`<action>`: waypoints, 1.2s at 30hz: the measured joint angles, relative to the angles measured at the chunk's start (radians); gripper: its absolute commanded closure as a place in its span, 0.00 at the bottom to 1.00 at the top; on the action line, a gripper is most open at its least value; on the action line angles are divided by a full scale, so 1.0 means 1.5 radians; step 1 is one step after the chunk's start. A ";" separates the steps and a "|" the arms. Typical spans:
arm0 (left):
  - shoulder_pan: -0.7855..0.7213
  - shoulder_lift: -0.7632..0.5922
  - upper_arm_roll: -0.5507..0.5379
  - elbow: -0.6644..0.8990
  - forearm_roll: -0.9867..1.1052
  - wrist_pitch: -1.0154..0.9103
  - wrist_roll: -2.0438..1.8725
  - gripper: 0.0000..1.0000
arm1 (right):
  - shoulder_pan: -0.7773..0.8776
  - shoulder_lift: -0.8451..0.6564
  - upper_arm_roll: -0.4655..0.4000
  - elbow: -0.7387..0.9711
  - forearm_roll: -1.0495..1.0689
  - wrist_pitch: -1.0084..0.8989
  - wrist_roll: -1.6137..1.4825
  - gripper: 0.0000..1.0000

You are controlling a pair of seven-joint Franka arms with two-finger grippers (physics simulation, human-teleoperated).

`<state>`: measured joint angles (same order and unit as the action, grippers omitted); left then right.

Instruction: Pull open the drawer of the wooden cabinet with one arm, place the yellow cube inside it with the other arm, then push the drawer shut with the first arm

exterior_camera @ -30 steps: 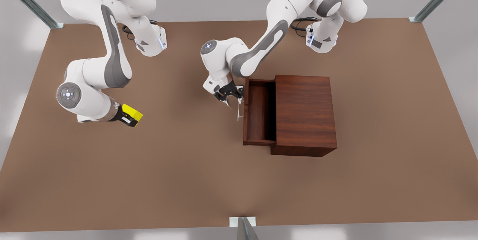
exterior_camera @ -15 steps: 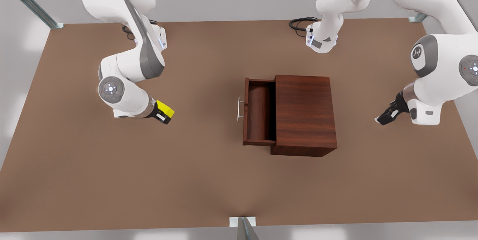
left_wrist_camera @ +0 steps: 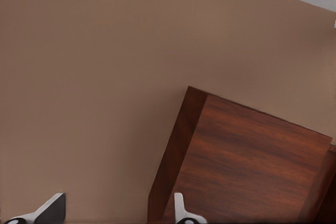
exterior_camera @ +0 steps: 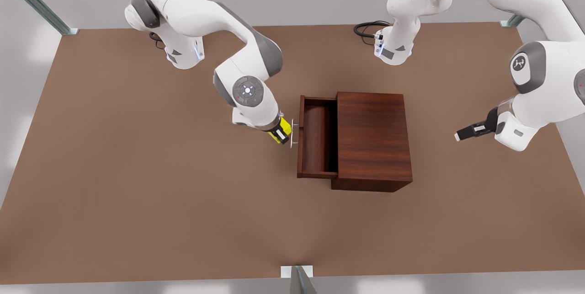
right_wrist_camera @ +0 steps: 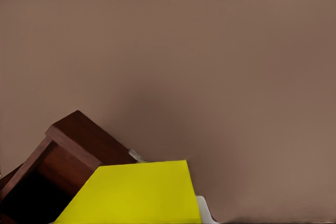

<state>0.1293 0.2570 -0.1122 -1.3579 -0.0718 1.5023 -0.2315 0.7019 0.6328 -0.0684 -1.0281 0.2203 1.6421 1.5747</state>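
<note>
One small, rigid, likely light bright-yellow cube, clenched by its flat sides in the right gripper, nears the dark wooden drawer's silver handle while the left gripper, fingers apart, waits

Readable text: none on any surface
Arm on the front view's right: a small white emblem on its grey joint cap at the right edge of the frame, perhaps a maker's logo, too small to read
Arm on the front view's left: round joint cap with tiny lit dots, upper middle, no lettering
Wooden cabinet: bare wood grain
</note>
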 measured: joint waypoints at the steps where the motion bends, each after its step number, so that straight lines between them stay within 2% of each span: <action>1: 0.000 0.000 0.000 0.000 -0.001 -0.002 0.013 0.00 | 0.007 0.017 0.001 0.017 0.000 0.004 0.034 0.32; 11: -0.001 0.000 -0.003 0.000 -0.006 -0.011 0.104 0.00 | 0.091 0.121 -0.006 0.105 -0.005 0.069 0.333 0.31; 17: -0.002 -0.001 -0.005 -0.002 -0.005 -0.013 0.138 0.00 | 0.129 0.168 -0.026 0.118 -0.007 0.101 0.461 0.30; 18: -0.002 -0.001 -0.005 -0.002 -0.005 -0.013 0.143 0.00 | 0.135 0.175 -0.032 0.120 -0.007 0.106 0.479 0.24; 19: -0.002 -0.001 -0.005 -0.002 -0.005 -0.013 0.148 0.00 | 0.140 0.180 -0.037 0.121 -0.007 0.110 0.495 0.00; 25: -0.002 -0.001 -0.004 -0.003 -0.006 -0.015 0.169 0.00 | 0.124 0.158 -0.047 0.122 -0.012 0.105 0.573 0.00; 28: -0.002 -0.010 0.003 -0.006 -0.006 -0.020 0.174 0.00 | -0.019 0.073 -0.041 0.122 -0.011 0.041 0.571 0.00; 29: 0.000 -0.012 0.005 -0.007 -0.005 -0.023 0.168 0.27 | -0.089 0.051 -0.034 0.121 -0.012 0.015 0.557 0.00; 30: 0.000 -0.013 0.003 -0.008 -0.005 -0.027 0.156 0.77 | -0.161 0.032 -0.028 0.119 -0.017 -0.009 0.534 0.00; 31: -0.005 -0.014 0.001 -0.008 -0.006 -0.033 0.139 1.00 | -0.235 0.009 -0.022 0.106 -0.028 -0.029 0.496 0.00; 32: -0.009 -0.014 -0.009 -0.008 -0.007 -0.040 0.117 1.00 | -0.298 -0.018 -0.020 0.068 -0.036 -0.041 0.446 0.00; 36: -0.092 -0.005 -0.059 -0.009 -0.012 -0.058 -0.009 1.00 | -0.375 -0.271 -0.043 -0.395 -0.096 0.012 0.183 0.00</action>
<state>-0.0082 0.2489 -0.2007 -1.3709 -0.0897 1.4156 -0.2456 0.1388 0.2267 -0.1335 -1.6209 0.0770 1.6602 1.8488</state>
